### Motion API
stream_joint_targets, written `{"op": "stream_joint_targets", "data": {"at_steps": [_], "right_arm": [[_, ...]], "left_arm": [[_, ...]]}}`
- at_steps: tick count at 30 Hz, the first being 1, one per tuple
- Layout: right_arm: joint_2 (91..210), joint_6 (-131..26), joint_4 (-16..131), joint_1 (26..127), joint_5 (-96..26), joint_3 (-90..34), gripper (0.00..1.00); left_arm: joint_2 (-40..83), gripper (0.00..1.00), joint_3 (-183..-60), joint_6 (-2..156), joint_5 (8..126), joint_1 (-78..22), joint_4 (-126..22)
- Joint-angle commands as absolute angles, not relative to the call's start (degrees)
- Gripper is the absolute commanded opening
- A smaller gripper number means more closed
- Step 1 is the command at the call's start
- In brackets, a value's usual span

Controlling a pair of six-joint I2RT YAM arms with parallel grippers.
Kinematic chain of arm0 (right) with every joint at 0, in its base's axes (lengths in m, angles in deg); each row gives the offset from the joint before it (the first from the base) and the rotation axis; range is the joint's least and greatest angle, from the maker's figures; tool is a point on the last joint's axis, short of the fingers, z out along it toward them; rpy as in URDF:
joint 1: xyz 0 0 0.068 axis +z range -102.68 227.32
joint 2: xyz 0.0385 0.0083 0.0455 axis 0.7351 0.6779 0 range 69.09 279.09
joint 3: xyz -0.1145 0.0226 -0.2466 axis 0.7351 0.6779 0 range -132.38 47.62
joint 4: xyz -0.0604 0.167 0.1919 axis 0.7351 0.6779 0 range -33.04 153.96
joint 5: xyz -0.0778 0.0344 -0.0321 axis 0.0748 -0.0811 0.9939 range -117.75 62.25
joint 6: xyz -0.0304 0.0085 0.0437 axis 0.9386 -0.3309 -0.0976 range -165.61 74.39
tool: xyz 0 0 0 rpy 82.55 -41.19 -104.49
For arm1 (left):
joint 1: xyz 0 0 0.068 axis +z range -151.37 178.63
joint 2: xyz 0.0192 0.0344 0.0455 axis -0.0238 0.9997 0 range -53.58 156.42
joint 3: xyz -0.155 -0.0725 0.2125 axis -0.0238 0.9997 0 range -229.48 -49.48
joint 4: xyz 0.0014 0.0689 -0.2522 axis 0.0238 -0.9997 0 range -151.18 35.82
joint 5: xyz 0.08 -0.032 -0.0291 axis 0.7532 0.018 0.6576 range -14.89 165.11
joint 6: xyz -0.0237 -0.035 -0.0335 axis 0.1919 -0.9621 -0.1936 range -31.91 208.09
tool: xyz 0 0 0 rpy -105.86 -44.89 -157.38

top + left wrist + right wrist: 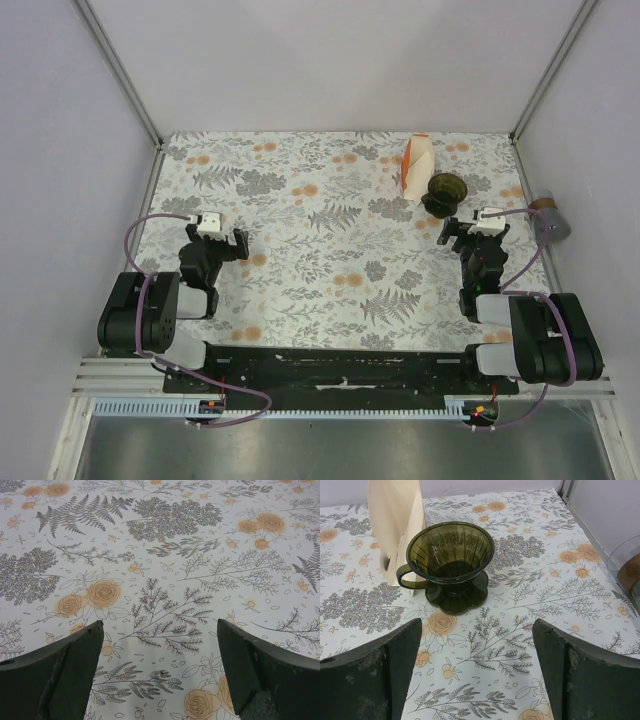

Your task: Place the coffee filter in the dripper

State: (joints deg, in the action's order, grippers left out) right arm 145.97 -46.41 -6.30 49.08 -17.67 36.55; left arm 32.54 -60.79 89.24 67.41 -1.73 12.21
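The dripper [445, 190], dark olive green with a ribbed inside, a handle and a round foot, stands upright at the back right of the flowered table. In the right wrist view the dripper [451, 555] is just ahead of my right gripper [477, 627] and holds nothing. That right gripper [474, 235] is open, a short way in front of the dripper. My left gripper [216, 240] hovers open over the left side of the table, and the left wrist view shows only cloth between its fingers [160, 630]. No single coffee filter is in view.
A white-and-orange wedge-shaped pack [417, 165] stands right behind and left of the dripper, touching or almost touching it [395, 525]. A grey cylinder [549, 215] lies at the right wall, its edge in the right wrist view [627, 570]. Walls enclose three sides.
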Motion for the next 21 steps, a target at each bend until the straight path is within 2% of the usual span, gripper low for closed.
{"op": "stream_joint_targets", "data": {"at_steps": [1,5,12,16,18,21], "right_arm": [[146.1,-46.1,-7.6,49.1,-18.0,35.8,0.98],[144.9,-46.1,-6.8,49.0,-17.1,35.6,0.98],[131.4,-53.5,37.9,48.8,-3.8,14.9,0.98],[128.7,-58.3,52.5,47.8,0.0,4.5,0.98],[128.6,-60.1,56.8,45.3,0.1,1.1,0.98],[131.9,-62.1,61.4,41.4,-2.3,-4.5,0.98]], "left_arm": [[32.8,1.00,-61.8,91.1,67.6,-1.5,15.1],[32.8,1.00,-61.8,91.1,67.6,-1.5,15.1],[30.9,0.98,-62.7,90.6,69.0,-1.5,12.6],[24.3,0.99,-73.2,91.2,68.4,-1.5,-11.8],[23.8,0.94,-80.0,94.2,66.6,-1.5,-23.0],[25.0,0.92,-90.0,94.8,69.2,-1.5,-37.1]]}}
